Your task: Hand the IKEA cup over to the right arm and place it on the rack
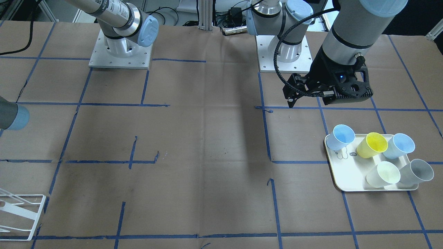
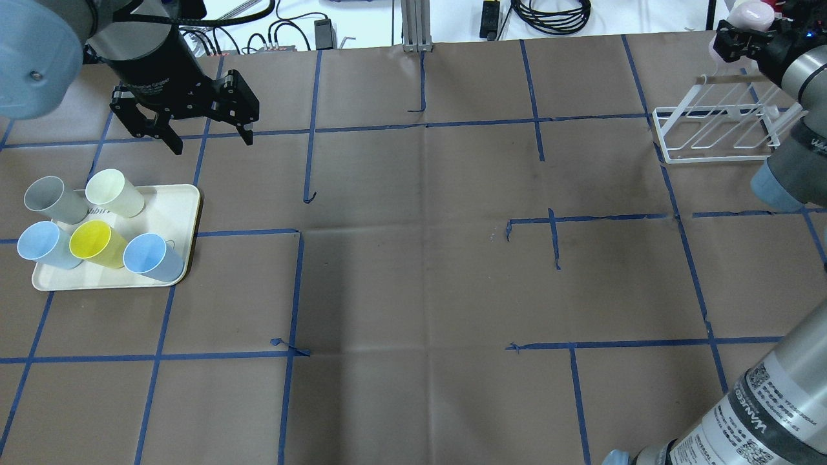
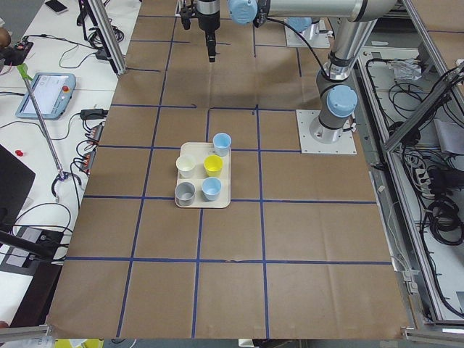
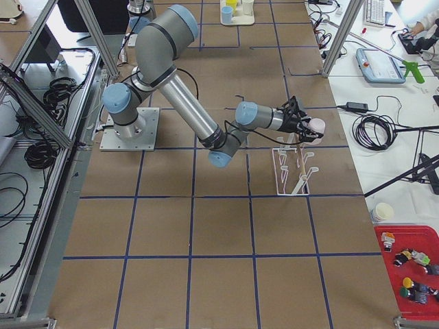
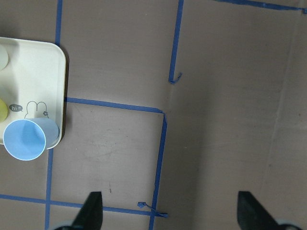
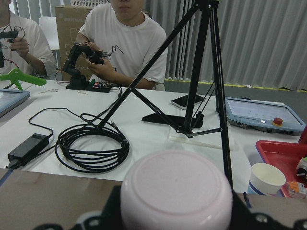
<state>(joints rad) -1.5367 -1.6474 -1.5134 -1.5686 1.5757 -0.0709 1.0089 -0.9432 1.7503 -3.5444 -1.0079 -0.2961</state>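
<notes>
My right gripper (image 2: 743,31) is shut on a pale pink cup (image 2: 749,13) at the table's far right. It holds the cup just above the far end of the white wire rack (image 2: 717,129). The right side view shows the same gripper (image 4: 305,125), cup (image 4: 316,128) and rack (image 4: 291,168). In the right wrist view the cup's round base (image 6: 176,187) fills the bottom. My left gripper (image 2: 211,139) is open and empty. It hangs above the table just beyond the tray, with its fingers (image 5: 91,213) spread wide.
A cream tray (image 2: 187,213) at the left holds several cups: two blue, one yellow (image 2: 97,244), one grey, one cream. It also shows in the front view (image 1: 346,173). Only a corner of the rack (image 1: 20,211) shows there. Operators sit beyond the far edge.
</notes>
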